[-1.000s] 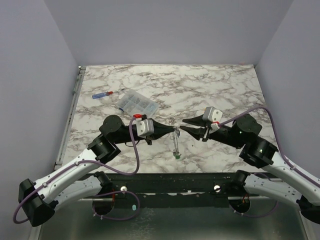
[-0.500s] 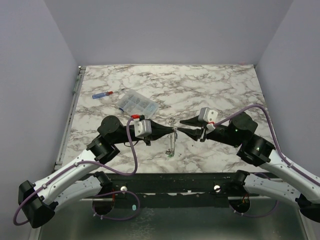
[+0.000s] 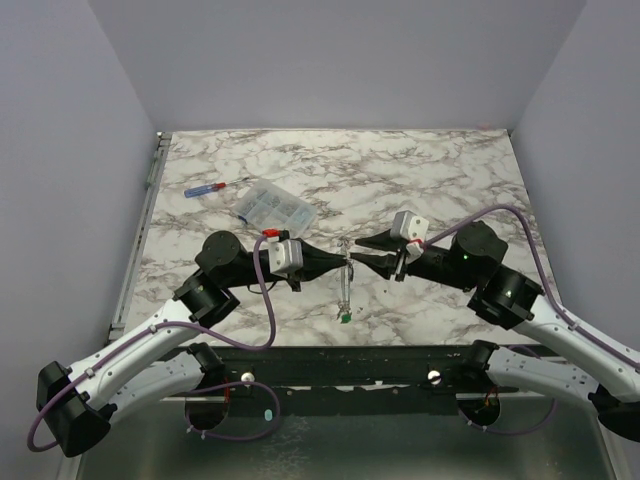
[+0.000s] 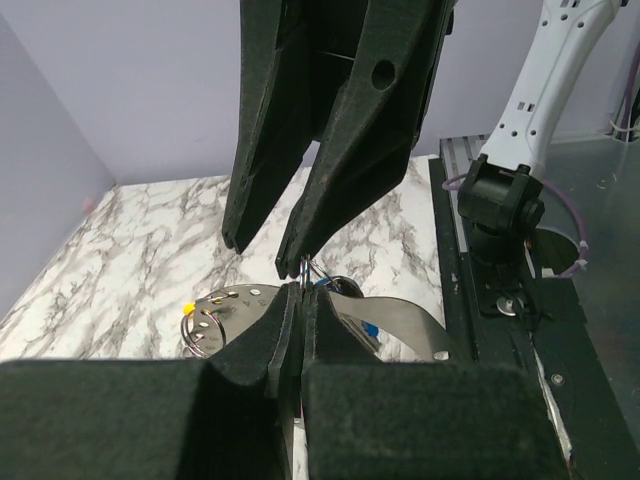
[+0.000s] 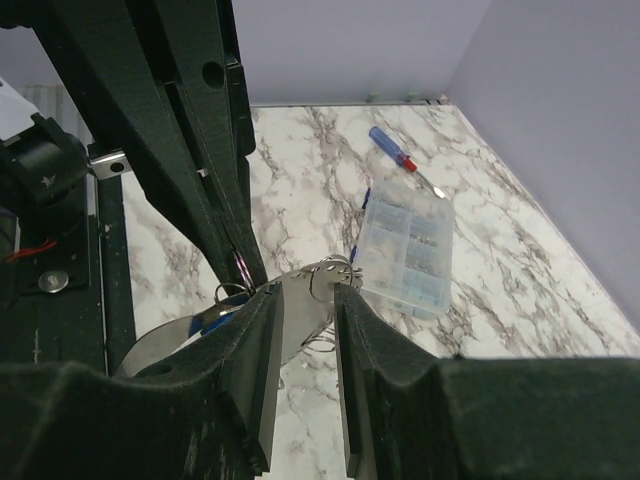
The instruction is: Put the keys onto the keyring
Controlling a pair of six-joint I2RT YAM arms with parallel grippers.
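Marble-look worktop [image 3: 430,180], red/blue-handled screwdriver [image 3: 210,188] nr far-left corner, clear plastic compartment box [image 3: 275,205] lying just beside it

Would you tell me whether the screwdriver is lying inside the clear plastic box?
No, the screwdriver lies on the marble table, outside the clear box.

On my left wrist feed, my left gripper [image 4: 301,292] fills the bottom edge, its fingers pressed together on the thin wire of the keyring [image 4: 306,269], which pokes out past the tips. The right gripper [image 4: 262,252] reaches down from the top with its jaws parted, one fingertip right at that wire. Beneath them I see a flat silver plate [image 4: 390,316], a small wire loop [image 4: 200,336] and a yellow speck [image 4: 190,305]. The marble table [image 4: 120,250] lies to the left.
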